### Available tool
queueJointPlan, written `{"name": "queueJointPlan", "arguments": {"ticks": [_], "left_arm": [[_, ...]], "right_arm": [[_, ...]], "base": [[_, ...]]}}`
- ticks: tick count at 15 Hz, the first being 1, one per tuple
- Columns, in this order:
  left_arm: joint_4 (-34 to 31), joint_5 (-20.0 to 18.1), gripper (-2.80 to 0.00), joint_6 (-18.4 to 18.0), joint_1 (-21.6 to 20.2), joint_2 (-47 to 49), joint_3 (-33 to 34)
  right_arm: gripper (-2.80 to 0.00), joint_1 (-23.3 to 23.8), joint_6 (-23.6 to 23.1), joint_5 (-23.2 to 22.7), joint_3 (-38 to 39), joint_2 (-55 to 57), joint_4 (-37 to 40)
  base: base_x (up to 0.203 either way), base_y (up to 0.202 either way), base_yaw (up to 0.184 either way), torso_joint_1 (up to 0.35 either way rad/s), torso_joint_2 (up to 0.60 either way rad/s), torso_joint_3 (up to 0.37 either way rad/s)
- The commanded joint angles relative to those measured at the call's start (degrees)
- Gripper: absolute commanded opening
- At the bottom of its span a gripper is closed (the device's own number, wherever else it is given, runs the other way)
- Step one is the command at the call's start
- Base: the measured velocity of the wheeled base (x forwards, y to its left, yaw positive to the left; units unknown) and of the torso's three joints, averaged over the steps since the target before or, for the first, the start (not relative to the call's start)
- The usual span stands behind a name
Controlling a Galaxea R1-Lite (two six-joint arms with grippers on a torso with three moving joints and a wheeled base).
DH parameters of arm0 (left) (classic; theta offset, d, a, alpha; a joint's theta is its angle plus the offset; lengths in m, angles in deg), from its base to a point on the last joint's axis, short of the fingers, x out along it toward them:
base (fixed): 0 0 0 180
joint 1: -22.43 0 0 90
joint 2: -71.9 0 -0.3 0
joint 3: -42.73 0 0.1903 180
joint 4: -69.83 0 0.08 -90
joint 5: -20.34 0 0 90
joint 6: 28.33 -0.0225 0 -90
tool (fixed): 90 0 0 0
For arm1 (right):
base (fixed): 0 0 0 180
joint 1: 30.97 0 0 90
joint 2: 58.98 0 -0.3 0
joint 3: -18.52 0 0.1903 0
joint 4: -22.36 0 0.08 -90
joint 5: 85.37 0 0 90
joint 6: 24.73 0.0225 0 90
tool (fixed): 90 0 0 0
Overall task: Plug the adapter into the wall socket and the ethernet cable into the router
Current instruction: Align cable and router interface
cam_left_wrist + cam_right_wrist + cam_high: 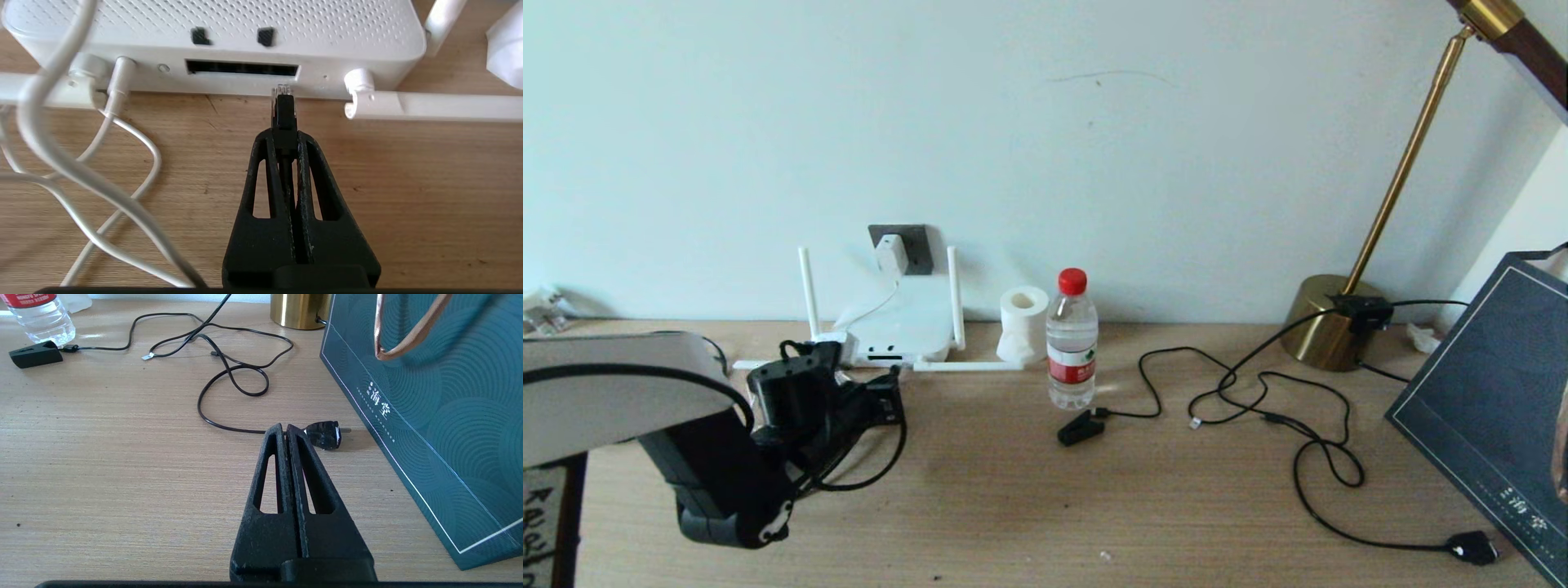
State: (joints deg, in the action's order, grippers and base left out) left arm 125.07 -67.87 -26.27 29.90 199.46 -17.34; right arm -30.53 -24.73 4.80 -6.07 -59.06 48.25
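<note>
- The left hand (284, 122) gripped the ethernet cable (283, 107), its clear tip just short of the router (286, 24).
- The tip seemingly sat below the port slot (242, 67), toward its right end.
- The right hand (286, 435) sat closed, idle on the table's (102, 465) right.

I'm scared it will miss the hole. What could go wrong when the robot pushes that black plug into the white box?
1. The plug held by the left gripper sits just below the router's dark slot, so pushing straight might bump the case.
2. The router might slide instead.
3. Loose white cords lie close beside the gripper and might snag.
</note>
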Motion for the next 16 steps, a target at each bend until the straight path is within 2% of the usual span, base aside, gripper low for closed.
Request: {"name": "queueJointPlan", "arguments": {"ticks": [1, 16], "left_arm": [[2.4, 0.1, -2.8, 0.0, 0.0, -0.5, 0.9], [4.2, 0.1, -2.8, -0.4, -0.3, -4.7, 5.2]], "right_arm": [[-2.8, 0.0, 0.0, 0.0, 0.0, 0.1, 0.0], [-2.8, 0.0, 0.0, 0.0, 0.0, 0.1, 0.0]], "base": [[0.0, 0.0, 0.0, 0.0, 0.0, 0.0], [0.0, 0.0, 0.0, 0.0, 0.0, 0.0]]}}
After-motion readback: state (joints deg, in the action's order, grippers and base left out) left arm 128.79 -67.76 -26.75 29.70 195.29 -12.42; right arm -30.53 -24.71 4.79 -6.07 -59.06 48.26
